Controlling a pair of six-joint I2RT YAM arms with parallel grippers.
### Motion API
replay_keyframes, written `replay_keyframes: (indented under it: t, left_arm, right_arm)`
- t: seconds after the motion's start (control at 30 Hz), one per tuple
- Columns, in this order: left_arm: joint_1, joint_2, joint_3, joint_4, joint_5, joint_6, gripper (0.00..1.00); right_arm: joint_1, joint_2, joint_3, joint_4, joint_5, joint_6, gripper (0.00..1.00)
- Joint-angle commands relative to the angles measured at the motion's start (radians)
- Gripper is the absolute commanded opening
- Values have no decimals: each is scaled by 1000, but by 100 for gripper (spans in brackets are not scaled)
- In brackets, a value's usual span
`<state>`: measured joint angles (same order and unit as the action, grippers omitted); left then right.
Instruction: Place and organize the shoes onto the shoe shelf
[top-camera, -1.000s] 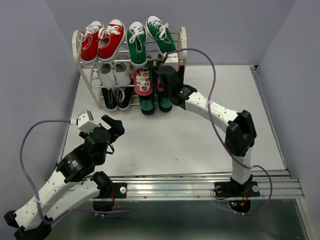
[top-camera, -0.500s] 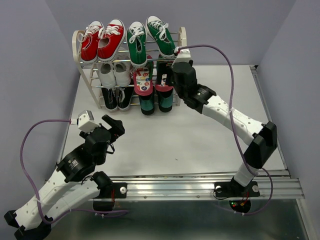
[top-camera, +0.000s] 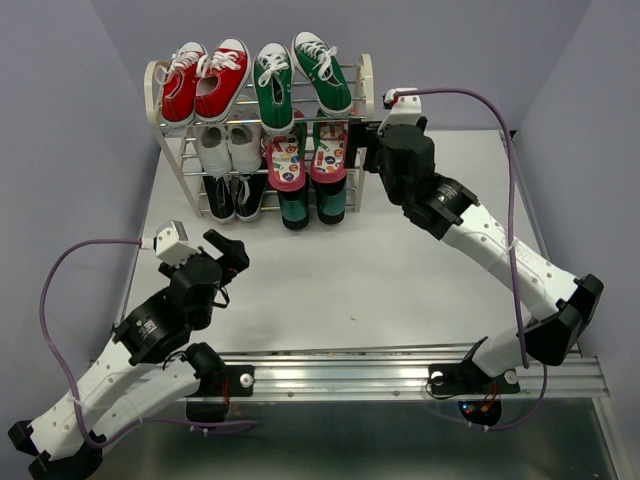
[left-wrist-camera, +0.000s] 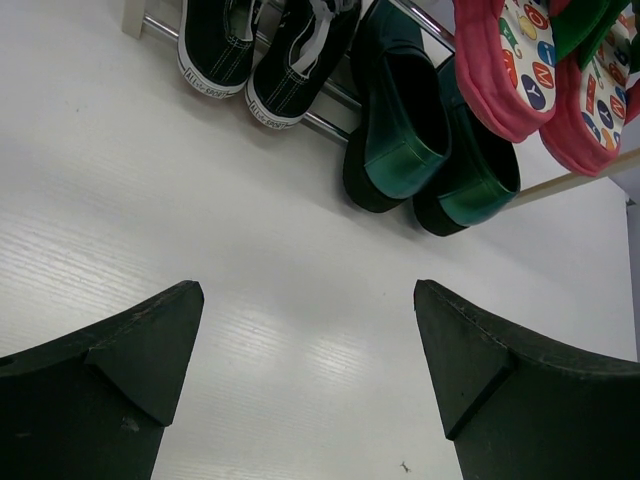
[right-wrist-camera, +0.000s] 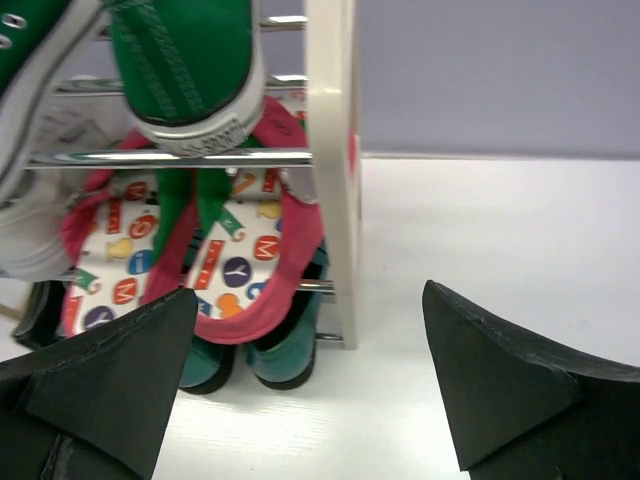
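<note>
The shoe shelf (top-camera: 366, 75) stands at the back of the table. Two green sneakers (top-camera: 297, 72) lie on its top tier, two pink-edged flip-flops (top-camera: 306, 160) on the middle tier, two dark green loafers (top-camera: 312, 205) on the bottom tier. My right gripper (top-camera: 360, 145) is open and empty just right of the shelf's right frame (right-wrist-camera: 332, 170), with the flip-flops (right-wrist-camera: 240, 260) and loafers (right-wrist-camera: 290, 350) in front of it. My left gripper (top-camera: 235, 255) is open and empty over the bare table, well short of the shelf; its wrist view shows the loafers (left-wrist-camera: 420, 140) and flip-flops (left-wrist-camera: 520, 60).
Red sneakers (top-camera: 205, 80) sit on the top tier's left, white sneakers (top-camera: 228, 147) below them, black sneakers (top-camera: 235, 195) on the bottom tier. Grey walls close the back and sides. A metal rail (top-camera: 400, 375) runs along the near edge.
My right arm has pulled back from the shelf front and swung right. The right flip-flop it covered now lies on the middle tier. The left arm has not moved.
</note>
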<state>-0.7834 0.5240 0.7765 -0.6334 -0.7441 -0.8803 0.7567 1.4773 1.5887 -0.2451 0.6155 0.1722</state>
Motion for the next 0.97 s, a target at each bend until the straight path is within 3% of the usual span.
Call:
replay_keyframes:
  t: [0.0, 0.2, 0.37, 0.47, 0.93]
  left_arm:
    - [4, -5, 15, -9, -25, -17, 99]
    - [4, 1, -8, -6, -32, -48, 99]
    - [4, 7, -39, -2, -46, -104, 99]
    - [4, -2, -52, -6, -54, -143, 99]
    - [6, -28, -75, -38, -34, -217, 99]
  right_arm:
    - [-43, -32, 15, -101, 124, 4, 100]
    - [-239, -121, -214, -135, -8, 217, 100]
    - [-254, -193, -502, -123, -23, 320, 100]
    - [-254, -209, -584, -85, -29, 332, 100]
    - [-254, -288, -696, 107, -89, 306, 100]
